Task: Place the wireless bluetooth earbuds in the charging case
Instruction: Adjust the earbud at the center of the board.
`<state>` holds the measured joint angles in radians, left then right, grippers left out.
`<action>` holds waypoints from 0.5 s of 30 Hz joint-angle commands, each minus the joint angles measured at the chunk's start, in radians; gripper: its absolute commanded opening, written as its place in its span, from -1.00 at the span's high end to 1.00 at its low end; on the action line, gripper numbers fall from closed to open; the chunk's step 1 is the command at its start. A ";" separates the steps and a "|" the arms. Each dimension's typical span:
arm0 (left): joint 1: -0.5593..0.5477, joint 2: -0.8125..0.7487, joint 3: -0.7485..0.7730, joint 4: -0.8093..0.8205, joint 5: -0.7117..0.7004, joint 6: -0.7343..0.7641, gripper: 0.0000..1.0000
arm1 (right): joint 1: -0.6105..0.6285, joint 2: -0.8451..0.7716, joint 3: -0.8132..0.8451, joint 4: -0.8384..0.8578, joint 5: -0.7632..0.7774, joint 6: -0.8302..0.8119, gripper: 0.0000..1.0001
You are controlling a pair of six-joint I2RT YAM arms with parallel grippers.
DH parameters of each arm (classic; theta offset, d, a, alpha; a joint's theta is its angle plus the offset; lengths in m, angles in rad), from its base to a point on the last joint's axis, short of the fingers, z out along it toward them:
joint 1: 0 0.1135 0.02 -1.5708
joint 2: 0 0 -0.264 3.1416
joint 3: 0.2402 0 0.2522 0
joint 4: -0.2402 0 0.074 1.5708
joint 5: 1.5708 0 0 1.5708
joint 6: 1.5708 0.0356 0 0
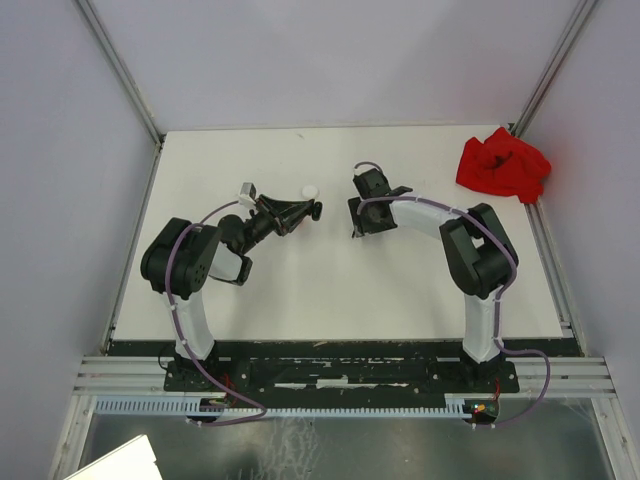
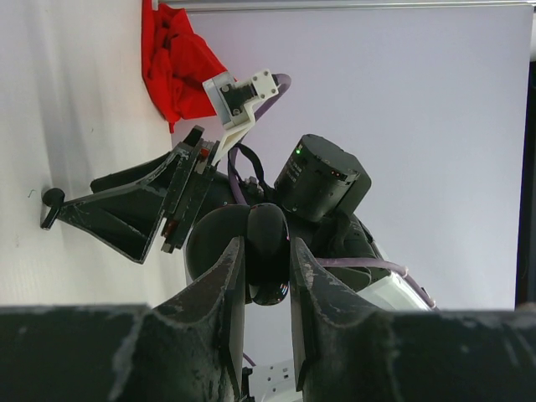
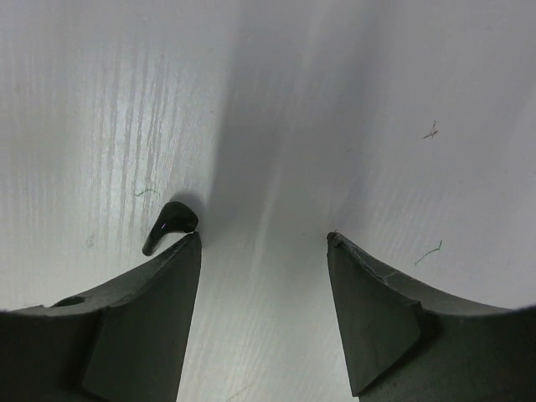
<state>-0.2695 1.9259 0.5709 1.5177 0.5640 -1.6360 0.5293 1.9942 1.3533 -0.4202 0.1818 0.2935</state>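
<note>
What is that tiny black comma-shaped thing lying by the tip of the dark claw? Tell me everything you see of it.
The tiny black comma-shaped earbud looks like glossy plastic: a rounded head and a short curved stem. It lies loose on the white table, just outside one fingertip of the open right gripper, not between its fingers. Whether it touches that fingertip cannot be told. Nothing holds it.

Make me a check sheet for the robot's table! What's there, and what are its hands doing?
Surface: white table.
Job's things: black earbud on the table; black rounded thing, maybe the case.
Clutter: red cloth in the far right corner; small white thing, too small to tell.
Hands: left hand shut on the black rounded thing; right hand open, the earbud by one fingertip.
Cables: purple cables along the arms.
Surroundings: pale walls, metal frame.
</note>
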 commanded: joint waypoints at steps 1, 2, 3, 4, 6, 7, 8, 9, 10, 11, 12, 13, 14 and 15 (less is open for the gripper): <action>0.010 0.011 0.004 0.089 0.029 0.027 0.94 | 0.004 0.033 0.063 0.013 0.024 0.007 -0.40; 0.010 0.011 0.005 0.089 0.030 0.027 0.94 | 0.004 0.042 0.072 0.012 0.024 0.007 -0.40; 0.011 0.013 0.006 0.090 0.030 0.027 0.94 | 0.004 0.049 0.080 0.010 0.023 0.007 -0.40; 0.012 0.013 0.005 0.091 0.030 0.027 0.94 | 0.004 0.054 0.089 0.010 0.021 0.007 -0.40; 0.014 0.013 0.004 0.090 0.031 0.027 0.94 | 0.003 0.068 0.109 0.006 0.017 0.006 -0.40; 0.016 0.013 0.004 0.090 0.031 0.026 0.94 | 0.004 0.073 0.118 -0.001 0.015 0.006 -0.40; 0.016 0.013 0.003 0.090 0.032 0.025 0.94 | 0.003 0.074 0.124 -0.006 0.016 0.006 -0.40; 0.018 0.012 0.004 0.091 0.032 0.025 0.94 | 0.004 0.068 0.124 -0.006 0.020 0.006 -0.40; 0.019 0.011 0.003 0.091 0.033 0.025 0.94 | 0.004 0.061 0.122 -0.004 0.028 0.007 -0.40; 0.020 0.010 0.003 0.091 0.033 0.026 0.94 | 0.003 0.047 0.113 0.007 0.043 0.007 -0.40; 0.021 0.010 0.004 0.090 0.032 0.027 0.94 | 0.002 0.030 0.103 0.017 0.058 0.007 -0.40; 0.020 0.010 0.002 0.091 0.032 0.027 0.94 | 0.002 0.014 0.093 0.026 0.071 0.006 -0.40; 0.022 0.010 0.001 0.090 0.033 0.027 0.94 | 0.003 -0.001 0.088 0.031 0.080 -0.002 -0.40; 0.021 0.010 0.001 0.090 0.033 0.027 0.94 | 0.002 -0.018 0.084 0.039 0.083 -0.013 -0.40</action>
<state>-0.2543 1.9289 0.5709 1.5204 0.5793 -1.6363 0.5297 2.0560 1.4403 -0.4183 0.2035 0.2943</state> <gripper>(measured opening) 0.297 0.700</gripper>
